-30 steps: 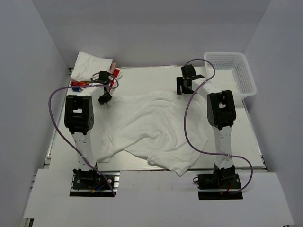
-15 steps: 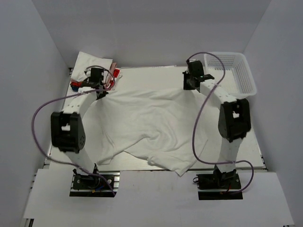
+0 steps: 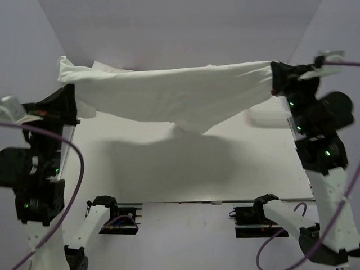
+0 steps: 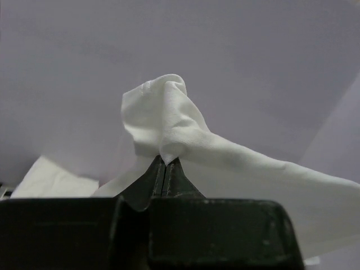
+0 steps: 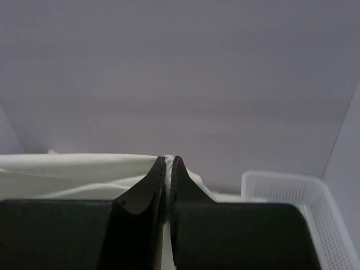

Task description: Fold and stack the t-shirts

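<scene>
Basket [image 5: 292,191] partly hidden by shirt and rt arm, back pile [image 3: 107,66] mostly behind held t-shirt [image 3: 169,93] — rt gripper [image 3: 275,79] blurred

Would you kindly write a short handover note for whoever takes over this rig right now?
Left gripper: shut on one end of the white t-shirt.
Right gripper: shut on the other end.
The shirt hangs stretched between them above the table, sagging in the middle. A pile of cloth lies at the back left; the mesh basket stands at the back right.
Done: shirt gripped and held in the air.
Left: lay it flat, fold it, stack it. No finished fold shows.
</scene>
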{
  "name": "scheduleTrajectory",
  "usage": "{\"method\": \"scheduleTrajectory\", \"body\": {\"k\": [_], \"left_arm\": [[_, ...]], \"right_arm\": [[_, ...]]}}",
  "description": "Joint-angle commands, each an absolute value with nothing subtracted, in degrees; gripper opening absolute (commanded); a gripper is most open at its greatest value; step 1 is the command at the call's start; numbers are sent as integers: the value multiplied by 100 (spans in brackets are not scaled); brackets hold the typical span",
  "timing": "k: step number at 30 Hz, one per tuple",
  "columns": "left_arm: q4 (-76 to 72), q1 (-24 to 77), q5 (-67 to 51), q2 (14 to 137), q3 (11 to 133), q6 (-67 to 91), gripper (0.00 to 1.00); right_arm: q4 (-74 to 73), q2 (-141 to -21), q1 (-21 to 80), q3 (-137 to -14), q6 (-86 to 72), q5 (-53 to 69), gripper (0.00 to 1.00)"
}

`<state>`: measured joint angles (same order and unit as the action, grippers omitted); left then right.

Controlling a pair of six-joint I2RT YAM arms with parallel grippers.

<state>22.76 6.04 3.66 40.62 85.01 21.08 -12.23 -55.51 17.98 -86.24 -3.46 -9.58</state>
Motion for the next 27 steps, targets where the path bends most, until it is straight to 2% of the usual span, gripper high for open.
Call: {"method": "scheduleTrajectory", "body": {"k": [1, 7, 12, 15, 19, 27], "left_arm": [[2716, 510, 70, 3930, 9024, 1969, 0], [2602, 510, -571, 3788, 9824, 2074, 0], [2777, 510, -721, 4209, 10318, 2074, 0], [2725, 510, -546, 4683, 9750, 2337, 0], [2664, 580, 464, 5570, 8846, 2636, 1], [1600, 492, 193, 7434, 6691, 2882, 10]], "right_arm": [[-1186, -4967, 1749, -9209, -44, -958, 0], [-1380, -4808, 1749, -10483, 501, -870, 0], [-959, -5071, 1766, -10557, 835, -1248, 0], [-730, -5597, 1767, -10363, 757, -1371, 0], [-118, -6371, 1749, -9662, 642, -1660, 0], [993, -8093, 1661, -8060, 484, -2013, 0]]}}
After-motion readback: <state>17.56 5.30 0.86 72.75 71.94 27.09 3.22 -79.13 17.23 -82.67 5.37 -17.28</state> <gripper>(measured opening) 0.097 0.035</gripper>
